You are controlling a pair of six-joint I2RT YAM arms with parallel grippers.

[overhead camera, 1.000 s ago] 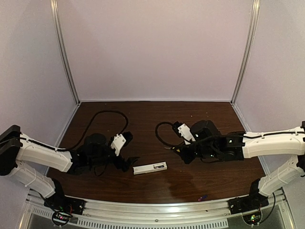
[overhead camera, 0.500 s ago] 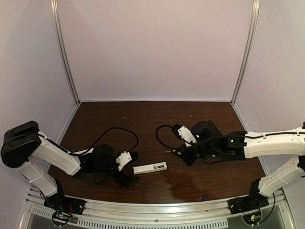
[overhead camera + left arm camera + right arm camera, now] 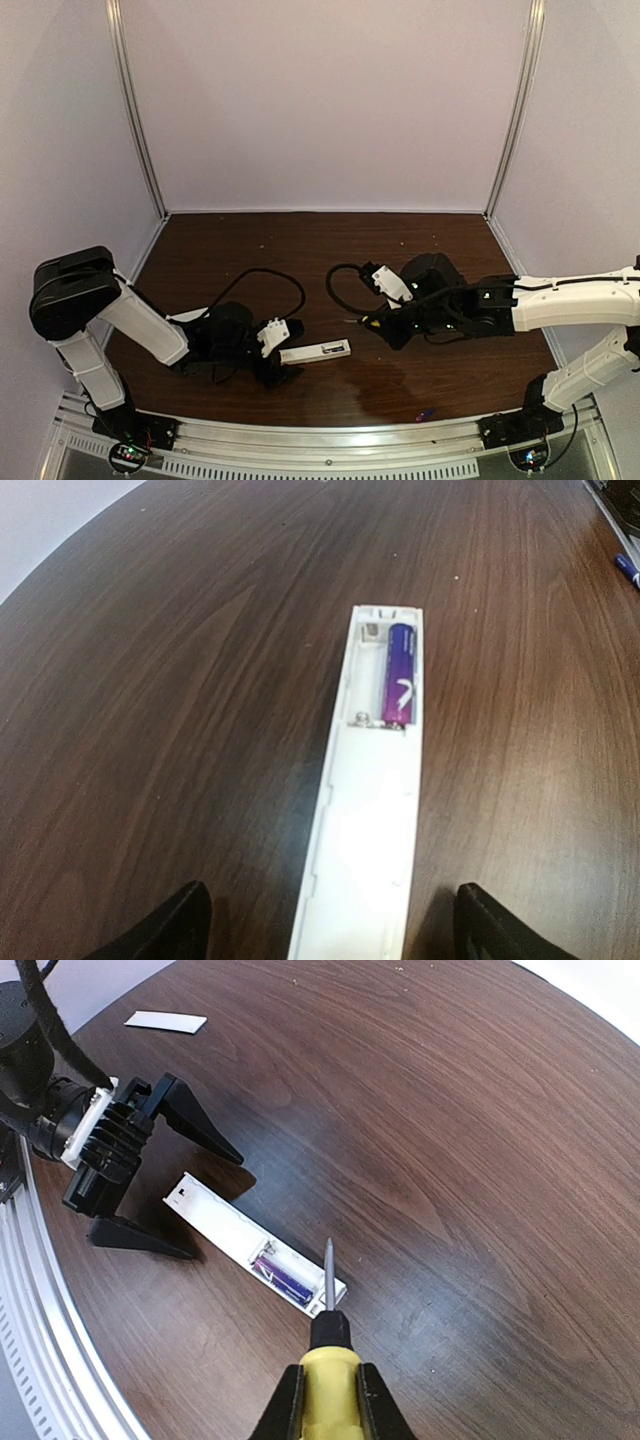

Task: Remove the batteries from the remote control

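Note:
The white remote control [image 3: 315, 351] lies on the table with its battery compartment uncovered. In the left wrist view the remote [image 3: 370, 830] holds one blue-purple battery [image 3: 398, 675] beside an empty slot. My left gripper [image 3: 335, 920] is open, with one jaw on each side of the remote's near end, not touching it. My right gripper [image 3: 330, 1400] is shut on a yellow-handled screwdriver [image 3: 328, 1360]. The screwdriver's tip hovers just beside the compartment end of the remote [image 3: 230, 1230], near the battery [image 3: 283, 1280]. The left gripper [image 3: 210, 1205] also shows in the right wrist view.
A second small blue-purple battery [image 3: 426, 413] lies near the table's front edge and also shows in the left wrist view [image 3: 627, 568]. The flat white cover strip [image 3: 166, 1022] lies behind the left arm. Black cables [image 3: 340, 280] loop over the table's middle.
My left gripper has moved right, low over the table, until its open jaws straddle the remote's left end. The right gripper with the screwdriver has barely shifted.

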